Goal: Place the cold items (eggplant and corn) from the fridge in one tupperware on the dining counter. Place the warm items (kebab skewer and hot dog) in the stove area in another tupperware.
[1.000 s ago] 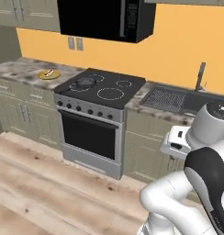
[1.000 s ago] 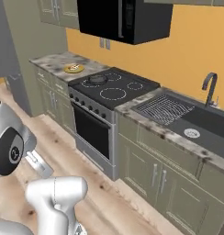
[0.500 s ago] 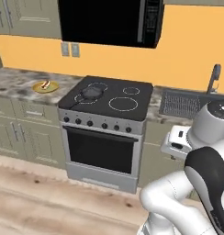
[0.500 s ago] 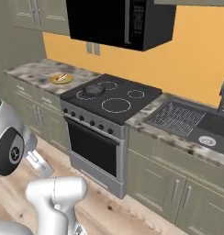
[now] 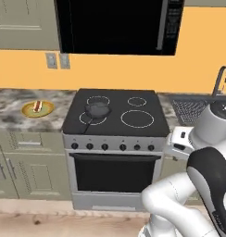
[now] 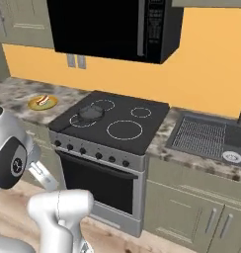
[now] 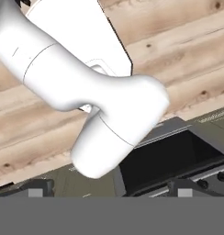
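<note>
A glossy black glass stove [image 5: 116,112] with 4 ring burners sits between speckled marble bench [image 5: 13,107] sections, a small dark round pan [image 5: 97,110] on its front left burner. Left of the stove, a round yellow plate [image 5: 38,109] lies on the bench and carries the hot dog [image 5: 37,106], a short bun-shaped piece whose long axis runs roughly front to back. The end effector [image 7: 109,190] has its 2 dark fingertips spread wide apart, holding nothing, above pale wood-plank floor [image 7: 187,50] and the dark oven door [image 7: 173,158].
</note>
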Available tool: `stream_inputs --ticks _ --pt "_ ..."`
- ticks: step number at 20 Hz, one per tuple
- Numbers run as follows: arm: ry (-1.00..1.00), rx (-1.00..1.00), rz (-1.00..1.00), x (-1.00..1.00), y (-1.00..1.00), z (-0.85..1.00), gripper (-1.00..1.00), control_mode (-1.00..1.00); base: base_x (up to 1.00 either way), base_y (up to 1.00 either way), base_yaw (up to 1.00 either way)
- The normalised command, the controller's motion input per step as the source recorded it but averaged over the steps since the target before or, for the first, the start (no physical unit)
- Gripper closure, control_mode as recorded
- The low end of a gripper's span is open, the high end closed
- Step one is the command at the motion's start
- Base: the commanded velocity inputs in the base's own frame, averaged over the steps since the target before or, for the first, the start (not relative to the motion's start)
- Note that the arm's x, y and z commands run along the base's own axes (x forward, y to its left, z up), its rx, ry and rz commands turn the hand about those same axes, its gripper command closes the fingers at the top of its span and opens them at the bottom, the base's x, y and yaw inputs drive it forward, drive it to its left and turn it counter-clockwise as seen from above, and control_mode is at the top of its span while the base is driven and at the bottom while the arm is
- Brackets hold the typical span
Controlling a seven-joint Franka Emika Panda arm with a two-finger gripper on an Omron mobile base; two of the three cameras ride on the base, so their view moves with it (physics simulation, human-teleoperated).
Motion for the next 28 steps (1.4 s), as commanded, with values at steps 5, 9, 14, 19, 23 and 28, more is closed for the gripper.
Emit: stream_inputs --ticks 5,9,14,19,23,28 --pt "0.00 0.00 0.00 0.00 0.00 0.00 -1.00 1.00 0.49 1.00 -0.53" --pt "0.00 0.00 0.00 0.00 0.00 0.00 -1.00 1.00 0.03 1.00 -0.43" --pt "0.00 0.00 0.00 0.00 0.00 0.00 -1.00 1.00 0.08 1.00 -0.34" --pt "0.00 0.00 0.00 0.00 0.00 0.00 -1.00 1.00 0.45 1.00 -0.24" --pt "0.00 0.00 0.00 0.00 0.00 0.00 -1.00 1.00 0.69 0.85 -0.18" --pt "0.00 0.00 0.00 0.00 0.00 0.00 -1.00 1.00 0.54 0.68 -0.22"
